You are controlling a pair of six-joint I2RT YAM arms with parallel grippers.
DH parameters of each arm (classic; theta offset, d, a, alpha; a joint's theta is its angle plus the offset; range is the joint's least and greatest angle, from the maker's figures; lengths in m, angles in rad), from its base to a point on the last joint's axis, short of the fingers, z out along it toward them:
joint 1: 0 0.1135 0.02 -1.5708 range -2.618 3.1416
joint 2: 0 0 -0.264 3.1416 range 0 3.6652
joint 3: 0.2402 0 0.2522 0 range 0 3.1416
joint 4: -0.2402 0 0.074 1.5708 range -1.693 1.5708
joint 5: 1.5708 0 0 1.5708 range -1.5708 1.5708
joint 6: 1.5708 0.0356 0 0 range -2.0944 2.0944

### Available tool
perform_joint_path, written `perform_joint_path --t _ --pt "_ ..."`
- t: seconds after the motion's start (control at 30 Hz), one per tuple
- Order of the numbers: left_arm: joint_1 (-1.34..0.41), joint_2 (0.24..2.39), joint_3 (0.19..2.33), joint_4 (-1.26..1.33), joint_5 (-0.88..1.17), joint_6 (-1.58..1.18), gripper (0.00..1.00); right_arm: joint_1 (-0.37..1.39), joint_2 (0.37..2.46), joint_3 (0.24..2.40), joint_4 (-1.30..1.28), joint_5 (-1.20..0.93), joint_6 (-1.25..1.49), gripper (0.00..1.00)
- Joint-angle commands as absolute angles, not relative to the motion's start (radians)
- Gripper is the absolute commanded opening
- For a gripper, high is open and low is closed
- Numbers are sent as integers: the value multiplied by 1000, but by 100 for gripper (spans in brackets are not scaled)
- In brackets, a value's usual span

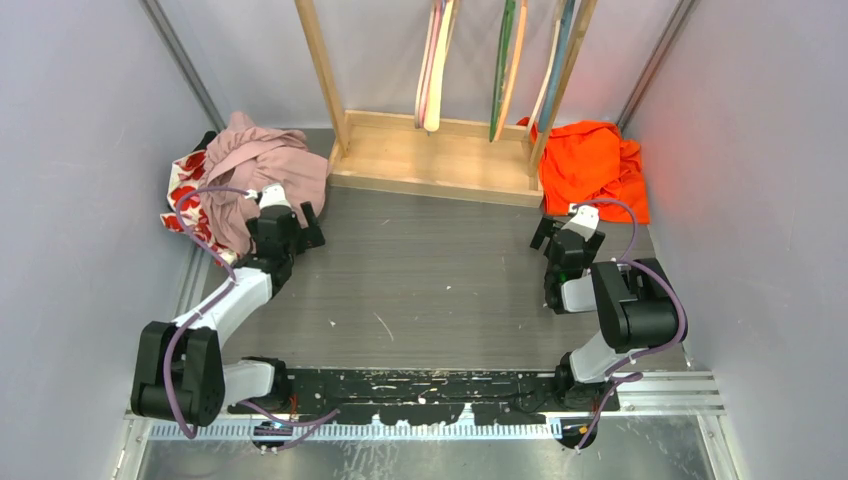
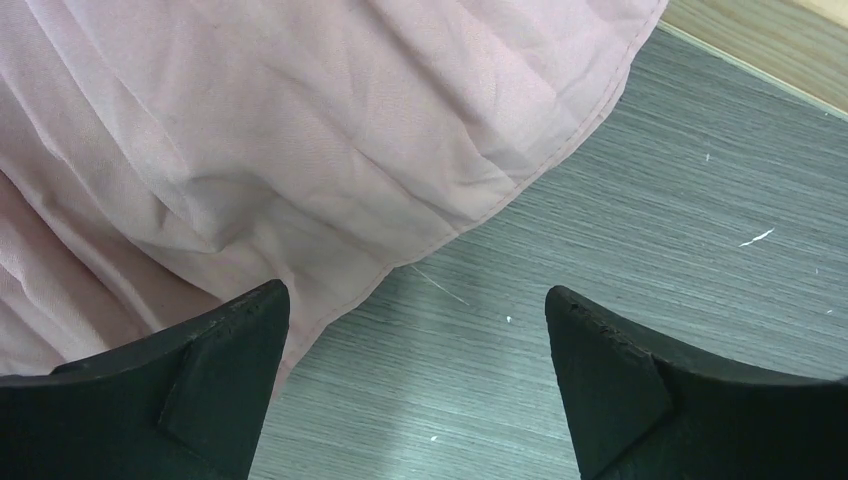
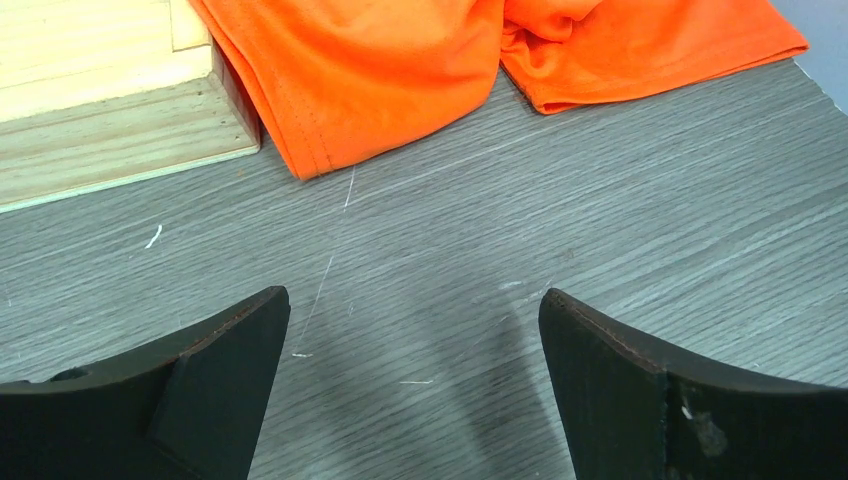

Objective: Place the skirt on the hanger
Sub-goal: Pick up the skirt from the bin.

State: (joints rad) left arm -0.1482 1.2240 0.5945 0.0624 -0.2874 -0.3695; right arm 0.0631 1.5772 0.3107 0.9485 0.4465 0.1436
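Top external view: pink skirt [image 1: 262, 165] lies crumpled at the back left of the grey counter [image 1: 430, 270], heaped partly over a red-and-white floral cloth [image 1: 183, 192]. Its right edge reaches just beside the left corner of the wooden rack base [image 1: 435, 155]. Several coloured hangers [image 1: 433, 70] hang within the rack frame, well apart from the skirt. An orange garment [image 1: 592, 165] lies at the back right, against the right end of the rack base.

Left wrist view: left end effector [image 2: 417, 305] has its jaws spread wide with nothing between them. It sits at the skirt's hem, where the pleated fabric edge runs diagonally across the counter. The left fingertip [image 2: 215, 370] overlaps the hem in this view; contact cannot be confirmed.

Right wrist view: right end effector [image 3: 414, 305] is likewise wide open and holding nothing, over bare counter. The orange garment and the rack base corner lie ahead of it, apart from the fingers.
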Motion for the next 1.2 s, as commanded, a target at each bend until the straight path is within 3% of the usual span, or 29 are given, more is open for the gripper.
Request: perform_joint_path --t 0.0,0.63,0.8,0.9,1.07,1.17 --pt "-145 1195 607 69 -321 -394 99 60 1550 327 985 447 142 100" --pt "-146 1374 702 79 -164 -403 99 83 1477 251 1073 408 98 100" --pt "-146 1392 703 139 -64 -413 99 84 1129 377 587 479 176 100" --pt "-146 1379 707 144 -24 -416 99 83 956 505 284 592 421 100" --pt "-147 1334 741 87 103 -428 99 83 853 836 -204 202 494 100" --pt "-158 1280 775 -16 65 -420 99 83 796 870 -241 -20 523 100"
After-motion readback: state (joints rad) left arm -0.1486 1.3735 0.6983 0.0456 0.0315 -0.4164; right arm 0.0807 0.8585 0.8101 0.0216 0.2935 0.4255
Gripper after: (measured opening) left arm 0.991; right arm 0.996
